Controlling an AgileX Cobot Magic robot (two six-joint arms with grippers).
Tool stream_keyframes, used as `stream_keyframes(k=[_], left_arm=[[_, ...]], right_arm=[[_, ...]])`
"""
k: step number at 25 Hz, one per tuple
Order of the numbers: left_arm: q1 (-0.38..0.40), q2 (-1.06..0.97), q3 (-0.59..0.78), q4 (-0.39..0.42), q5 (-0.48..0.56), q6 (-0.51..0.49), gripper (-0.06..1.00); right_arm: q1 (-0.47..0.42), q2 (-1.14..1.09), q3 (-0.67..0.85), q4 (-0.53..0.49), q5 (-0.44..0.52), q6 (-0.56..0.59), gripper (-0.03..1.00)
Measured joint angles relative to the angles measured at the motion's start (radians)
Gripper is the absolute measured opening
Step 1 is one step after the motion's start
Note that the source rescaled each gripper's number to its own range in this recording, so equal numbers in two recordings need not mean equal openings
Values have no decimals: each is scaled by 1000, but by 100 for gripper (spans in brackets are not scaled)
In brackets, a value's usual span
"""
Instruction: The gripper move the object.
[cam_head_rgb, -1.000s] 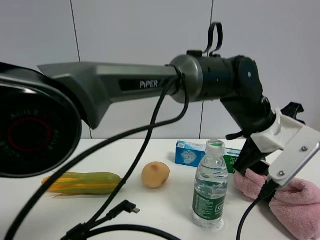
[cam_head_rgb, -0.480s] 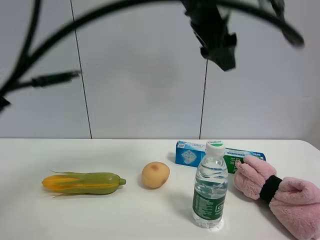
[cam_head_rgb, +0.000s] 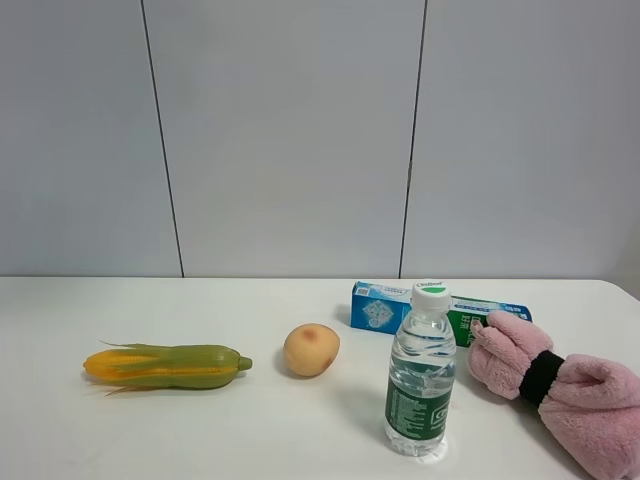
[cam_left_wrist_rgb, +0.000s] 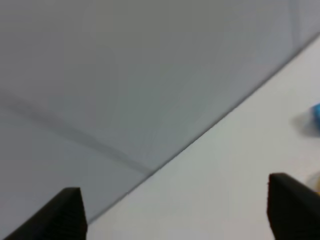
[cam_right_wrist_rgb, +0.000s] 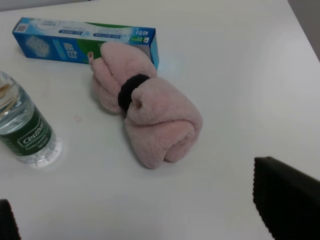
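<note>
The pink fluffy towel (cam_head_rgb: 575, 395) lies on the white table at the right, cinched by a black band (cam_head_rgb: 540, 377). No arm shows in the exterior high view. In the right wrist view the towel (cam_right_wrist_rgb: 150, 112) lies free on the table, ahead of my right gripper (cam_right_wrist_rgb: 147, 215). That gripper is open and empty, and only its black fingertips (cam_right_wrist_rgb: 287, 200) show at the frame's corners. My left gripper (cam_left_wrist_rgb: 182, 215) is open and empty. It faces the grey wall and the table's far edge, well away from the towel.
A water bottle (cam_head_rgb: 421, 375) stands just left of the towel. A blue and green toothpaste box (cam_head_rgb: 385, 305) lies behind them. A tan potato (cam_head_rgb: 311, 349) sits mid-table and a corn cob (cam_head_rgb: 165, 366) lies at the left. The table's right edge is near the towel.
The arm that filled the exterior view, with its gripper by the towel, has lifted up and out of view. The towel stays where it was, now uncovered.
</note>
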Motion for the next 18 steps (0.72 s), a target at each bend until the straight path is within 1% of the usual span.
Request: stream_keyframes(k=[2, 6, 9, 11, 12, 15, 18], left_arm=[[101, -91, 90, -12, 1, -12, 76], [308, -306, 327, -55, 1, -19, 76], [466, -473, 549, -108, 1, -24, 76], [541, -593, 689, -159, 1, -24, 76], [573, -663, 765, -179, -2, -24, 76], [637, -866, 966, -238, -14, -25, 76], [656, -1082, 1157, -270, -19, -27, 76]], right_arm=[[0, 0, 0, 0, 0, 0, 100], [0, 0, 0, 0, 0, 0, 100], [0, 0, 0, 0, 0, 0, 100], [0, 0, 0, 0, 0, 0, 100], [0, 0, 0, 0, 0, 0, 100], [0, 0, 0, 0, 0, 0, 100], [0, 0, 0, 0, 0, 0, 100]])
